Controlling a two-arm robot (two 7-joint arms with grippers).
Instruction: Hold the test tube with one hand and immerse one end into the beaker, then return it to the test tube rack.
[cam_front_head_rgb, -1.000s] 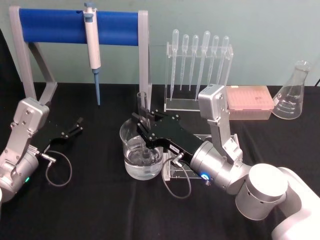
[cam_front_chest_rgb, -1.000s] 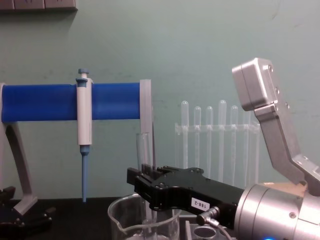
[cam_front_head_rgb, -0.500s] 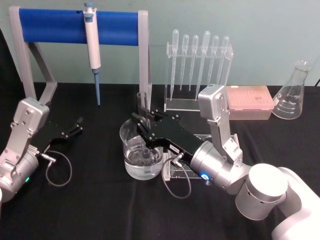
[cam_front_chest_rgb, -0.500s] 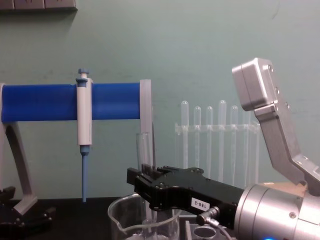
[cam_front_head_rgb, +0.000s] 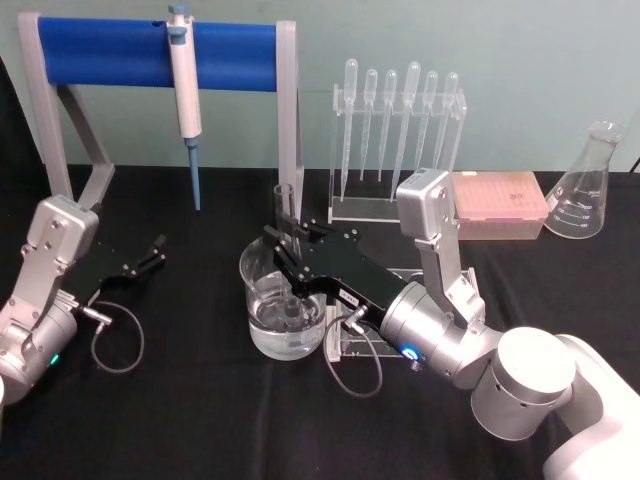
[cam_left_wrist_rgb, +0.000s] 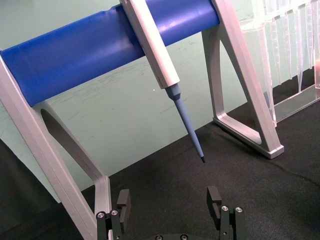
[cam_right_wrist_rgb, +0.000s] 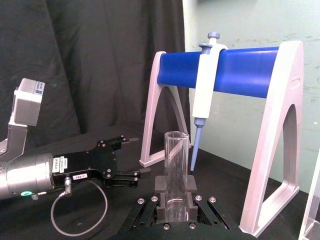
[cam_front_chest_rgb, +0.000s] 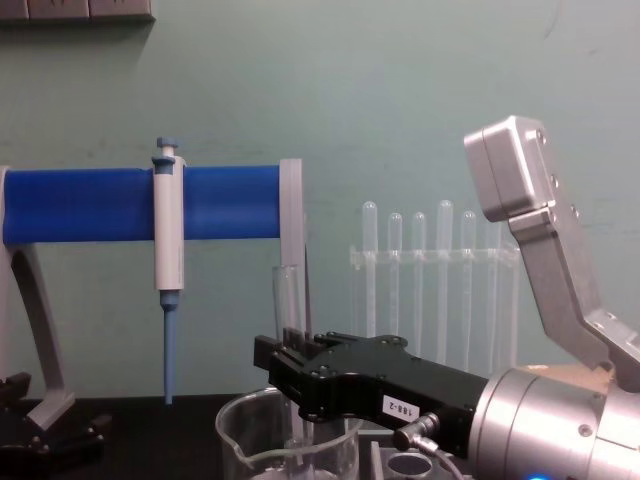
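Right jaws clamp test tube inside beaker.

- right gripper: black boxy body, small screws, white label "188-2"
- behind it: silver-grey round wrist, blue LED, looped grey cable, then white link
- left gripper: same build, green LED

Left gripper has its fingers spread wide over the black tablecloth. Ahead, a white micropipette with a blue tip hangs off the stand's blue bar. A clear pipette rack sits beyond the grey leg.
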